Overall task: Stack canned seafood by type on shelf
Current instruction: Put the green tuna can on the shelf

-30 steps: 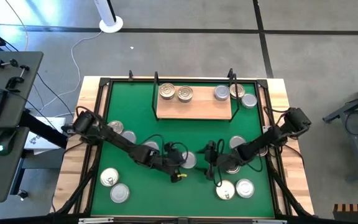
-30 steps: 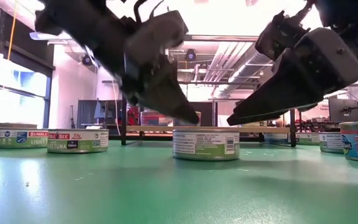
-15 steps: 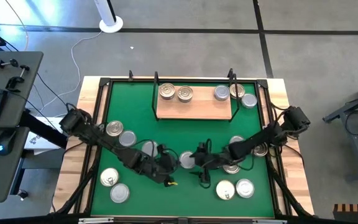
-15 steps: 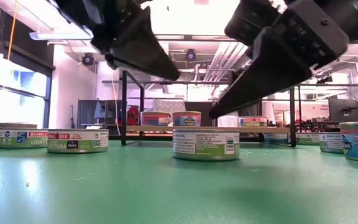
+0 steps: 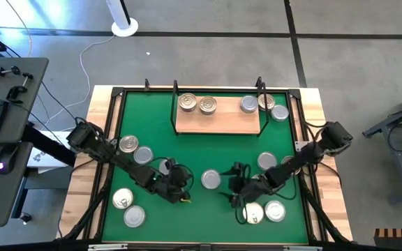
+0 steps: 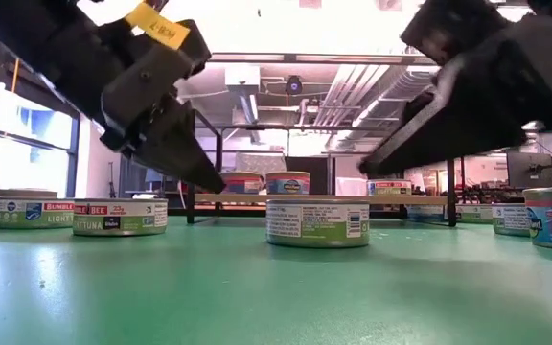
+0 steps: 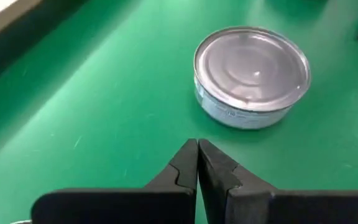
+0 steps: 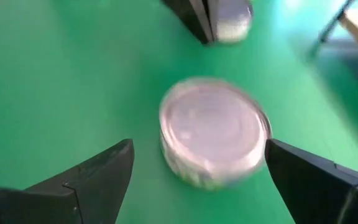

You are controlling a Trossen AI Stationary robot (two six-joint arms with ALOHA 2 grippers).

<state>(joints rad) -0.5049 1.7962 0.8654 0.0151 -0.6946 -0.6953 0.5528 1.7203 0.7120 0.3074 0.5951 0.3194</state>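
Your left gripper (image 6: 209, 180) hung fingers together just above the green mat (image 6: 257, 297), beside a flat round tin with a green-and-white label (image 6: 317, 221). Your right gripper (image 6: 372, 165) hovered opposite. Behind stood the tan wooden shelf (image 6: 257, 199) carrying more small tins (image 6: 287, 182).

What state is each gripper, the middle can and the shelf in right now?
left gripper: shut, empty, beside the middle can.
right gripper: open, empty, facing the middle can.
middle can: upright on the green mat, silver lid, not held.
shelf: holds three cans along its back edge, unstacked.
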